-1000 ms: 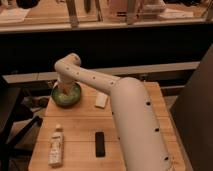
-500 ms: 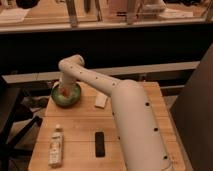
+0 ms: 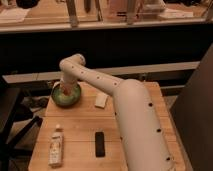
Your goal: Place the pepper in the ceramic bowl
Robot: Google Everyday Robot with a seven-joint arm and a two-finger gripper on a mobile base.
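Observation:
The green ceramic bowl sits at the far left of the wooden table. My white arm reaches from the lower right across the table, bends at its elbow and points down. My gripper hangs inside the bowl's rim, just over its lighter inside. The pepper cannot be told apart from the gripper and the bowl's inside; a small pale-orange patch shows at the gripper's tip.
A white bottle lies near the table's front left. A black flat bar lies to its right. A small white block lies right of the bowl. A dark chair stands left of the table, a shelf behind.
The arm's elbow has shifted slightly to the right and up over the bowl. The bowl and the other things have not moved.

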